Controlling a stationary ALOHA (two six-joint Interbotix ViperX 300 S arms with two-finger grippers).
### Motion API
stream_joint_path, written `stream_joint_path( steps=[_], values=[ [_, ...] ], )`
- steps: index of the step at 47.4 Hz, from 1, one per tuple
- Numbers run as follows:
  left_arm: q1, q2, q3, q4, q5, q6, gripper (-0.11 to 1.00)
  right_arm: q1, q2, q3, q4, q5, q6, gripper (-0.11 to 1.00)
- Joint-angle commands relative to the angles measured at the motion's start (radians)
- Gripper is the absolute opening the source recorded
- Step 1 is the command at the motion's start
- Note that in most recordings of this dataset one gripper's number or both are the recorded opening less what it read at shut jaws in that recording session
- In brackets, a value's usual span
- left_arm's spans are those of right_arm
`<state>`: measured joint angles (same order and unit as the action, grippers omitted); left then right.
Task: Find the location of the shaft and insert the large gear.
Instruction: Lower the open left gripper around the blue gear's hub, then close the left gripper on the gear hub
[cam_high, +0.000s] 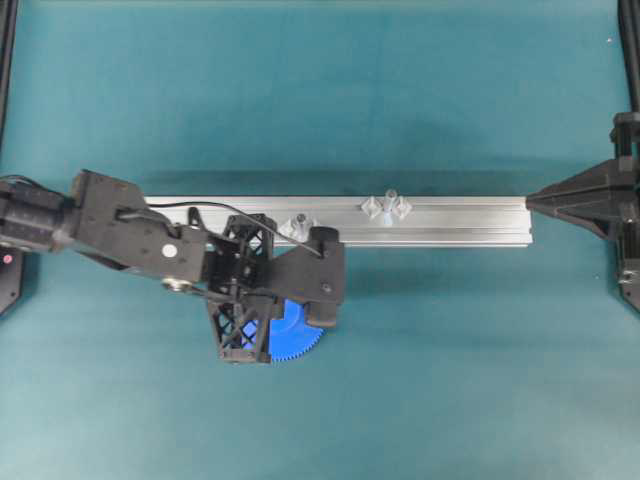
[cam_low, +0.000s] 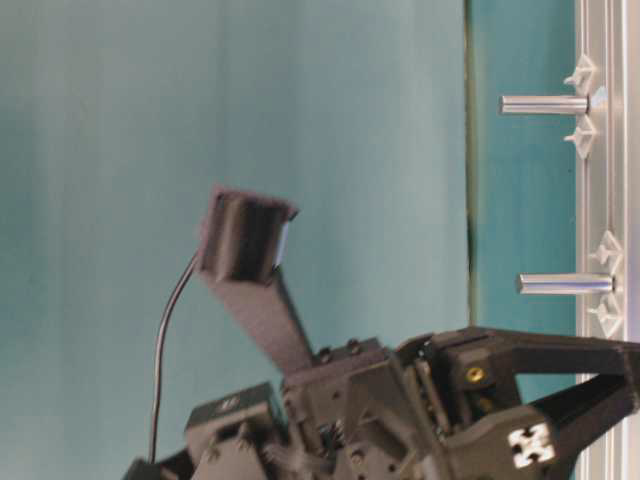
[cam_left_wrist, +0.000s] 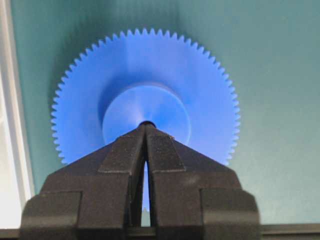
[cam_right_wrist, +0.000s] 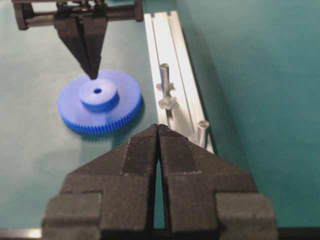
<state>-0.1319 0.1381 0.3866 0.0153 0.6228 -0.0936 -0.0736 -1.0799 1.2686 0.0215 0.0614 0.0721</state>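
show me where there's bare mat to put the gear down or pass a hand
Bare mat spans the whole stretch behind the aluminium rail, and in front of it from the large gear rightward toward the right gripper. Crowded: the left gripper, shut, hangs over the gear's hub close by the rail, where two pins stand.

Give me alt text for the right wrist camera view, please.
The left tool, shut, hovers tip-down just over the hub of the large gear, which lies flat on the teal table. Beside it an aluminium rail carries two upright pins; the shut right tool fills the foreground.
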Motion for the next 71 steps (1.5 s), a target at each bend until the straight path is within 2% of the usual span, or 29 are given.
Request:
stream_joint_path(
  steps=[1,24,49,58,62,65,68,71],
  values=[
    [-0.008,-0.003,-0.041,0.002,0.025,0.0,0.01,-0.003,0.005,-0.011,0.002,-0.006,0.009,0.01],
    [-0.011,0.017,-0.064,0.002,0.08,0.011,0.01,-0.003,0.005,-0.002,0.002,-0.006,0.009,0.01],
    [-0.011,0.02,-0.072,0.003,0.081,0.014,0.01,-0.003,0.005,0.0,0.002,-0.006,0.009,0.01],
    [-0.011,0.026,-0.064,0.006,0.081,0.067,0.03,-0.003,0.005,0.0,0.002,-0.006,0.014,0.01],
    [-0.011,0.032,-0.067,0.006,0.081,0.077,0.08,-0.003,0.005,0.0,0.002,-0.006,0.021,0.01],
    [-0.009,0.035,-0.074,0.006,0.083,0.075,0.18,-0.003,0.005,0.002,0.002,-0.006,0.026,0.01],
    [-0.011,0.035,-0.078,0.006,0.081,0.069,0.33,-0.003,0.005,0.002,0.002,-0.006,0.029,0.01],
    [-0.009,0.037,-0.083,0.006,0.081,0.063,0.54,-0.003,0.003,0.002,0.002,-0.006,0.029,0.01]
  ],
)
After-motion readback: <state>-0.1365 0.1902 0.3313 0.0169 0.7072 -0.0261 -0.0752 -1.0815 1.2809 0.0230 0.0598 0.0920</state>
